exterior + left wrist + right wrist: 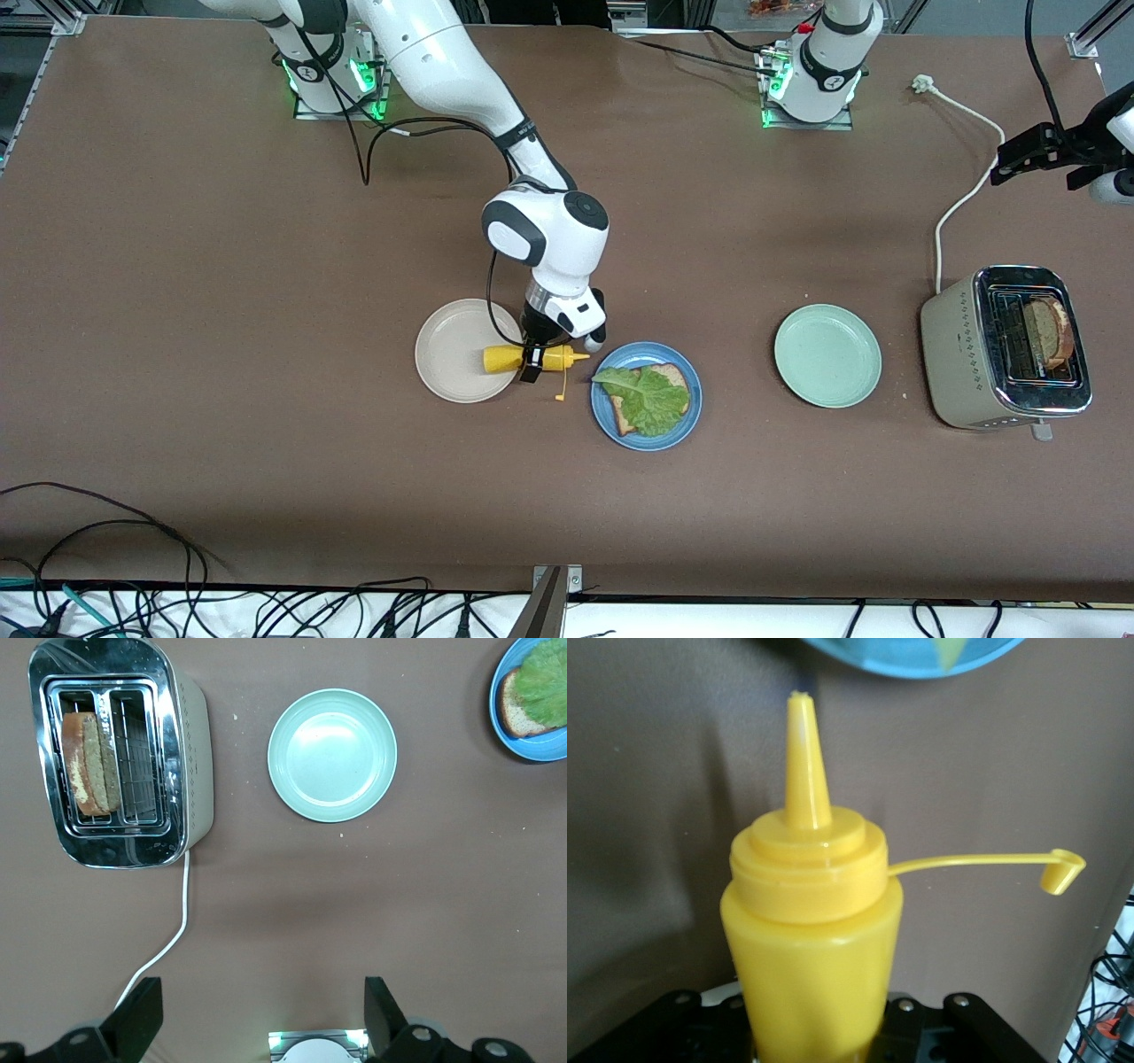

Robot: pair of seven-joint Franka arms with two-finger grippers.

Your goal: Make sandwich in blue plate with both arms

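Jaws on the right gripper (pixel 532 361) clamp a plain yellow squeeze bottle (pixel 523 358), no label, beside the blue plate (pixel 689 416); left gripper (pixel 257 1014) waits spread wide over the worktop's edge.

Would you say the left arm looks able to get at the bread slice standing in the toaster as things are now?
Probably yes. The left gripper hangs open and empty above the table beside the toaster; the bread slice stands up out of its slot with nothing over it. The right gripper is occupied, holding the mustard bottle.

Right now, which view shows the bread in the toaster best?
The left wrist view: it looks straight down into the toaster, showing the bread slice in one slot. The front view shows it smaller, and the right wrist view not at all.
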